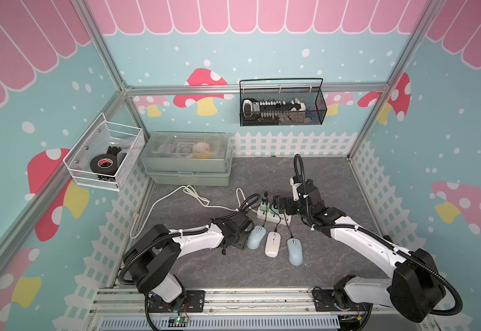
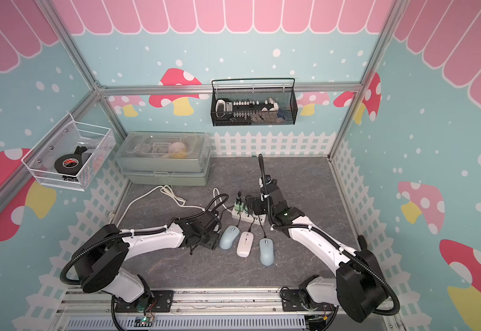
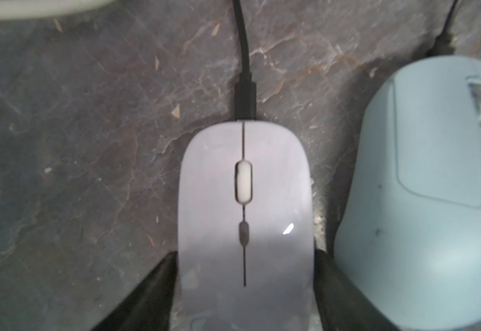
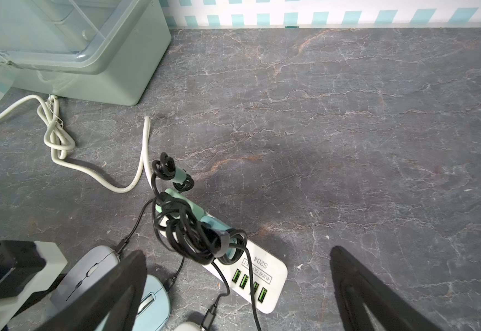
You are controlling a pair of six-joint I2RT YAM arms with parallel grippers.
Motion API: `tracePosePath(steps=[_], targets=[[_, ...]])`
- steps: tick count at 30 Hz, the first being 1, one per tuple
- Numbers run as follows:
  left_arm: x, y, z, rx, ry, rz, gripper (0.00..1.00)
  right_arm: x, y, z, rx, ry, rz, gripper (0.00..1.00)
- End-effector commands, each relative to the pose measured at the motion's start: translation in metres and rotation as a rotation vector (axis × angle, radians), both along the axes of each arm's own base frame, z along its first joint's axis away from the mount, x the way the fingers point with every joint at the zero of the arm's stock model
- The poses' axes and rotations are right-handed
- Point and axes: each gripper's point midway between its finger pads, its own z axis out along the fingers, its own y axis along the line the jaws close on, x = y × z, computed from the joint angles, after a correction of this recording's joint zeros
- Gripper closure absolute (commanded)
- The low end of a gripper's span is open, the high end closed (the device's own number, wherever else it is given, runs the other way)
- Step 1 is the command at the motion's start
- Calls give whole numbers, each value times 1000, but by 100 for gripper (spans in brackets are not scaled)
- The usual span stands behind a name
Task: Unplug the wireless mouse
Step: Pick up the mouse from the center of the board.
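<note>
Where black cable (image 3: 243,57) enters its front, pale grey mouse (image 3: 245,200), glossy

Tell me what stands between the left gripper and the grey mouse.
Nothing visible does. The left gripper straddles the rear of the grey mouse, a finger at each side. The blue mouse lies close outside one finger, not between. The black plug sits in the mouse's nose.

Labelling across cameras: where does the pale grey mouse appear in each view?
Both top views: not visible, apparently under the left arm's wrist, beside the light blue mouse.
Left wrist: pale grey mouse centred, between the jaws of the left tool.
Right wrist: pale grey mouse at lower left.
Shared landmark: the light blue mouse next to it, in all four.
</note>
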Motion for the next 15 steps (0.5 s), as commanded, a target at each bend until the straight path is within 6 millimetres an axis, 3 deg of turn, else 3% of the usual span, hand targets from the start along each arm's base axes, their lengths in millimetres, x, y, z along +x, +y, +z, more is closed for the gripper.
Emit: tracePosePath(steps=[1,15], targets=[[-2,5,-8,56,18,21,33,-2,-1,0,1,-4,-15,0],[-9,10,-14,107,31,35,43,0,-3,-5,-14,7,-22,1]])
